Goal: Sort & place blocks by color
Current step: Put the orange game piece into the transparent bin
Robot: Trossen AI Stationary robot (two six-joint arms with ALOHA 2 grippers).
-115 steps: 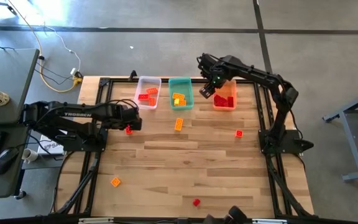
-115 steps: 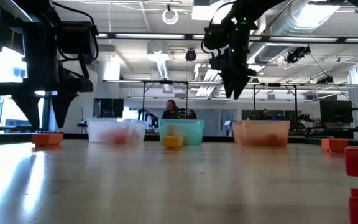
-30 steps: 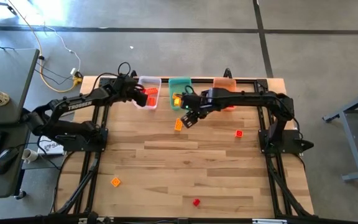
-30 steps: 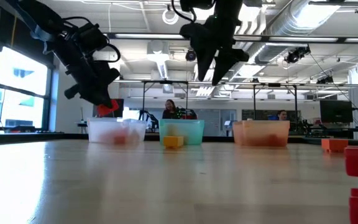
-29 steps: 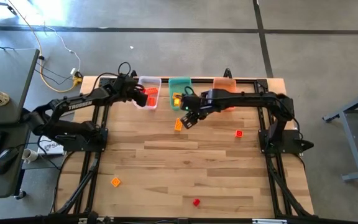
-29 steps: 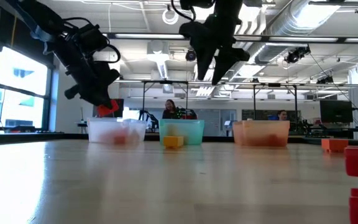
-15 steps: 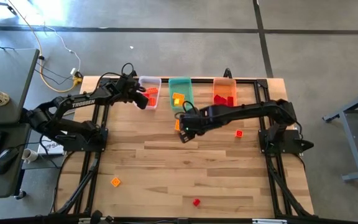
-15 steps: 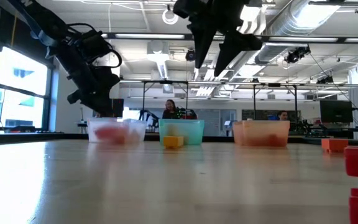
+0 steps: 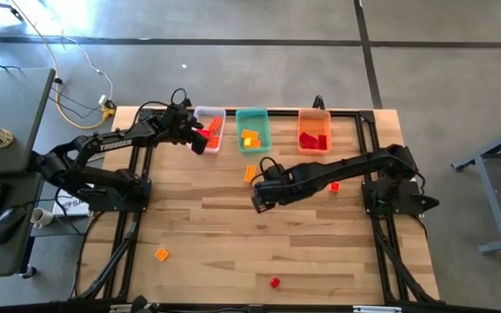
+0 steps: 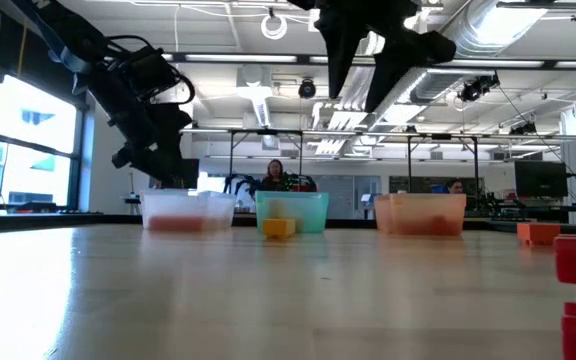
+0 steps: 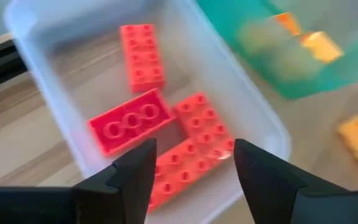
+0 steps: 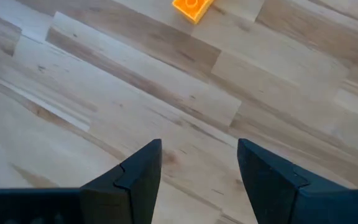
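Yellow block [image 12: 193, 9] cut by frame edge, teal bin [image 11: 291, 43] blurred (contents indistinct)

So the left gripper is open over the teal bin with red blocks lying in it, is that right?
Not quite. The left gripper is open, but it is over the clear bin, not the teal bin. The left wrist view shows the red blocks lying in the clear one.
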